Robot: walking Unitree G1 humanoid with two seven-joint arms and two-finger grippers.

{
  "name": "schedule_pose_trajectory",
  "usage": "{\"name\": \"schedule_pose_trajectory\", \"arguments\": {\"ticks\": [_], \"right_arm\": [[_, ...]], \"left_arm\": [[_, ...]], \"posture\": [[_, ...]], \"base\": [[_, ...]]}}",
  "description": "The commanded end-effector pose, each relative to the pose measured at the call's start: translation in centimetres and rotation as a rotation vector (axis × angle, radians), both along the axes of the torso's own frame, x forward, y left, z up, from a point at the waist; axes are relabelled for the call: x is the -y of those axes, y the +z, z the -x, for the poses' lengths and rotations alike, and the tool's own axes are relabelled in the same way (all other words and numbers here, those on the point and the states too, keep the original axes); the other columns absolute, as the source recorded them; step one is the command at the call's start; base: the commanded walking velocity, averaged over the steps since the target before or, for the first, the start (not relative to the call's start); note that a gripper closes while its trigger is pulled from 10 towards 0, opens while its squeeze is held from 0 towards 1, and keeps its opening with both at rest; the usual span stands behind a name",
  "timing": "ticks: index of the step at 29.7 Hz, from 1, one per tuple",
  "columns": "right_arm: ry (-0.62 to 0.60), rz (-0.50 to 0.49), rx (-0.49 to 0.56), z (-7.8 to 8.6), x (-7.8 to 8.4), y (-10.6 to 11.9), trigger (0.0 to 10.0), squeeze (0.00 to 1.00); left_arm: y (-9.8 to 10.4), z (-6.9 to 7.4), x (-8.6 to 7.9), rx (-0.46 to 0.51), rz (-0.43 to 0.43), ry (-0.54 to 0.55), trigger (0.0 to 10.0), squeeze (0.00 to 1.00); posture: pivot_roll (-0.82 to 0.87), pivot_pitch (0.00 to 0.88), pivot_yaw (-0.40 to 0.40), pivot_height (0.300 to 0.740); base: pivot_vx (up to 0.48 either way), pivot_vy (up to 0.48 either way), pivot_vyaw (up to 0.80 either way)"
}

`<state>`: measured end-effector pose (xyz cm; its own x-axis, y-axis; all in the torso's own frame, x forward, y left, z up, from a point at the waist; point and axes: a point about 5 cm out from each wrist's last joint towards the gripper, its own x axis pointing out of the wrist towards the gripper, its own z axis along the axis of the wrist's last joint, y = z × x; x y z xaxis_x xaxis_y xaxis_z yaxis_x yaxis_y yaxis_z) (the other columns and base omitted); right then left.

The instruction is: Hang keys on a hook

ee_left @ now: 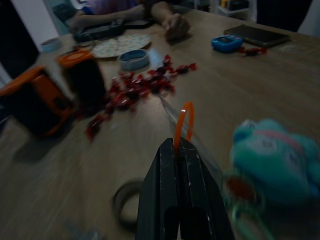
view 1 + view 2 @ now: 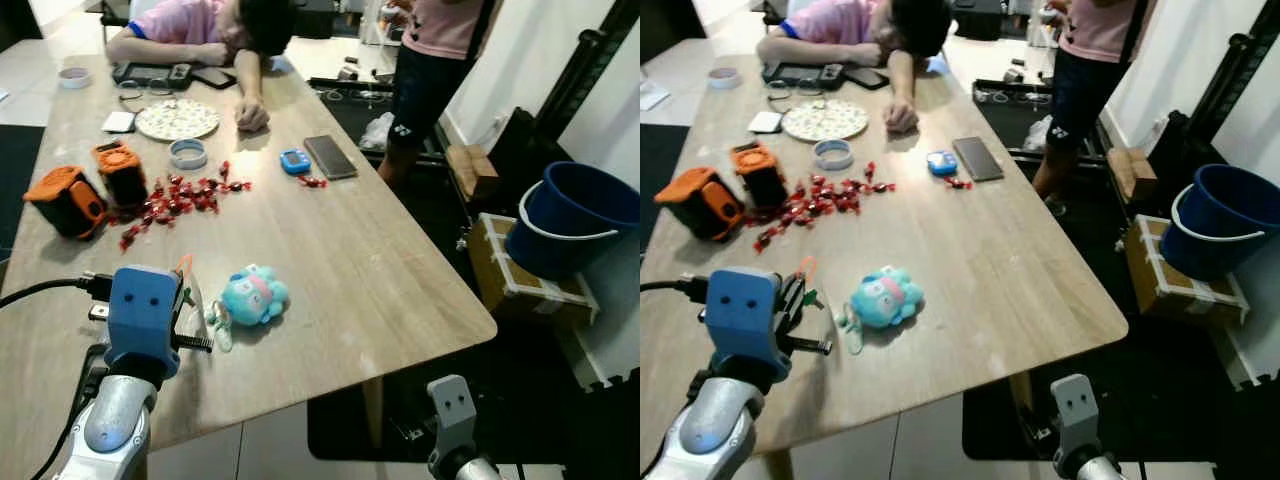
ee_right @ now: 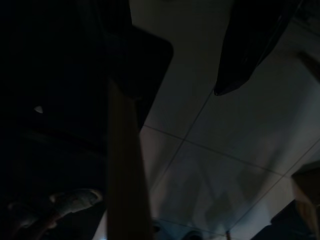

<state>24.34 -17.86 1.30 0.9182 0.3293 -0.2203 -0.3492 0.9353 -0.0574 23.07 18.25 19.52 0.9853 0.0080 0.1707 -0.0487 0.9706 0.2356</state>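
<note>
A keychain with a turquoise plush toy (image 2: pixel 256 295) lies on the wooden table (image 2: pixel 380 270) near its front edge. A pale green ring lies beside the plush. My left gripper (image 1: pixel 176 146) is shut on a clear tag's thin orange loop (image 1: pixel 184 120), which sticks up just past its fingertips. In the left eye view the left gripper (image 2: pixel 186 306) sits low over the table, just left of the plush. My right arm (image 2: pixel 455 405) hangs idle below the table's front edge.
Red wrapped candies (image 2: pixel 180 200) and two orange-and-black devices (image 2: pixel 68 200) lie behind the gripper. Farther back are a phone (image 2: pixel 330 156), a tape roll (image 2: pixel 188 153) and a plate (image 2: pixel 176 119). One person (image 2: pixel 215 25) rests on the far end; another (image 2: pixel 430 60) stands right. A blue bucket (image 2: pixel 575 220) sits on boxes.
</note>
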Motion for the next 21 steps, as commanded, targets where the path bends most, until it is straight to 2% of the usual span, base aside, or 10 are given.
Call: {"name": "schedule_pose_trajectory", "arguments": {"ticks": [1,16,21], "right_arm": [[-0.009,0.004,-0.044,0.84,0.39,-0.87,10.0,0.0],[-0.003,0.005,-0.046,0.74,0.31,-0.88,10.0,0.0],[0.0,0.004,-0.045,0.73,0.24,-0.88,10.0,0.0]], "left_arm": [[-0.6,0.09,0.13,-0.019,0.008,0.004,10.0,0.0],[-0.64,0.05,0.07,-0.019,0.007,0.009,10.0,0.0],[-0.64,0.07,0.0,-0.018,0.006,0.013,10.0,0.0]], "posture": [[0.23,0.157,-0.061,0.74],[0.23,0.157,-0.064,0.74],[0.23,0.161,-0.063,0.74]], "base": [[-0.424,0.0,0.0],[-0.39,0.0,0.0],[-0.049,0.0,0.0]]}}
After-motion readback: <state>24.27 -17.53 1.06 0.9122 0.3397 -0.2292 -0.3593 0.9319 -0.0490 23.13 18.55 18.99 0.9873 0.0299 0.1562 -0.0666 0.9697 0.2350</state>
